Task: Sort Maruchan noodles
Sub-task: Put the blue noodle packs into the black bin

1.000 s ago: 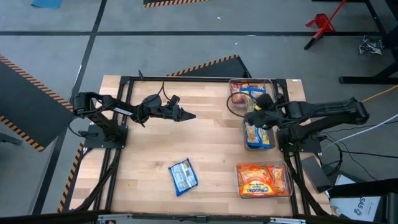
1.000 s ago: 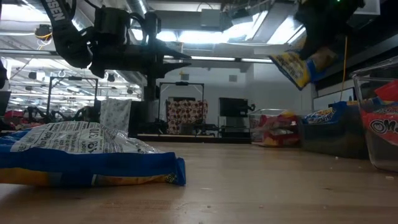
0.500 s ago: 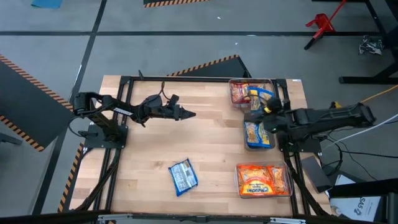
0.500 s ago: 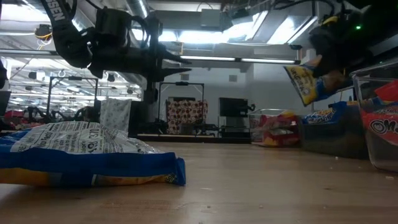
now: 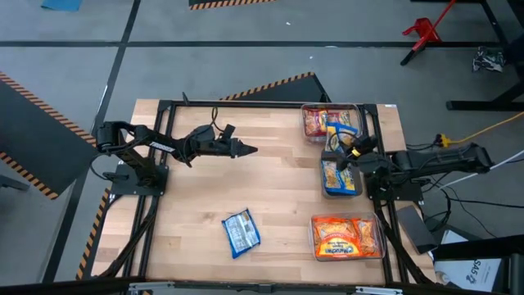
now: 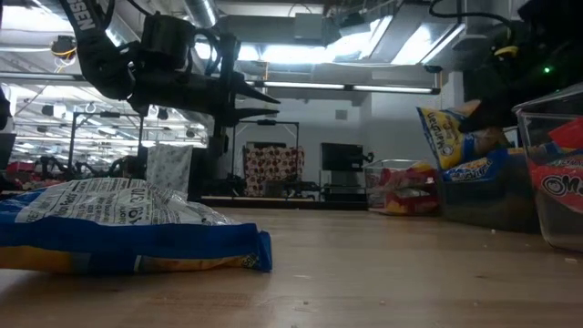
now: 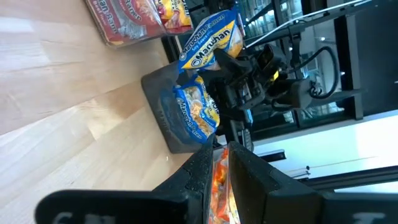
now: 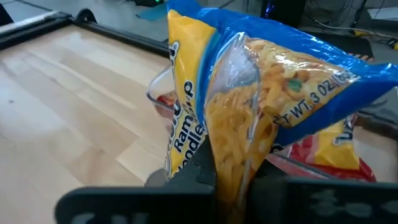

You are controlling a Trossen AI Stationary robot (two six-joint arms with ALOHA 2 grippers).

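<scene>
sorting looks nearly done — the three bins [image 5: 361, 248] along the right edge hold most packets. the right gripper [image 5: 350, 153] pinches a blue packet [image 8: 261, 106] over the middle bin. one blue packet [image 5: 241, 232] lies loose on the table [image 5: 270, 188]. the left gripper [image 5: 246, 151], nearly closed, holds nothing.

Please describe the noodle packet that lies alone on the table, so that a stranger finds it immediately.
On the wooden table, look away from the three clear bins along one side. The blue-and-white Maruchan packet lies flat on bare wood, the only packet lying loose.
</scene>
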